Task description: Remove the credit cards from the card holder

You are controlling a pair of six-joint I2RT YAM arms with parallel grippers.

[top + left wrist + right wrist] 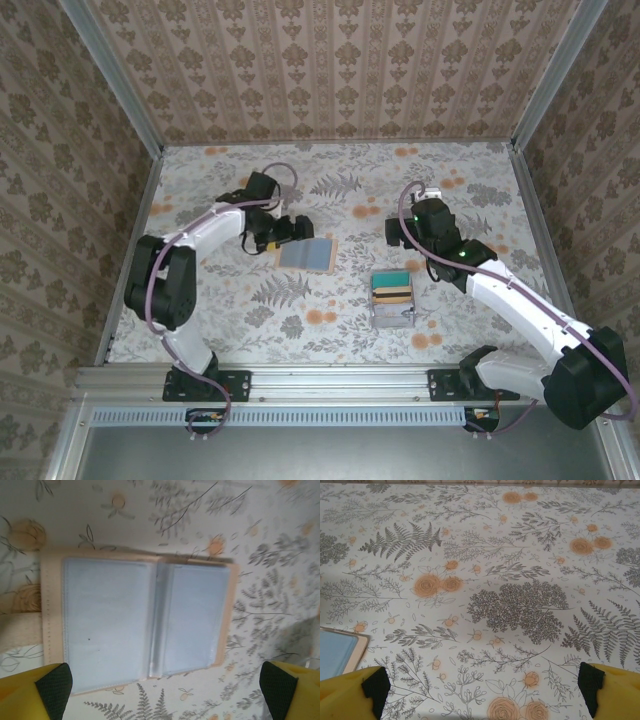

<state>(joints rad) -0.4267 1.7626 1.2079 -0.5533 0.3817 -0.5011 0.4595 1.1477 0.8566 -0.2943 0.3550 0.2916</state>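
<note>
The left hand (166, 687), spread wide, hovers over the open tan bifold card holder (140, 625), whose grey-blue lining the wrist view shows close up. From overhead, the yellow and teal plastic credit cards (392, 286) sit in a clear plastic box (392, 316) near the wide-open right hand (393, 232).

Tan card holder (307, 254) lies open flat, grey-blue lining up; teal and yellow credit cards (392, 286) sit nearby.

Bare table (345, 205) separates card holder (307, 254) from box (393, 312).
</note>
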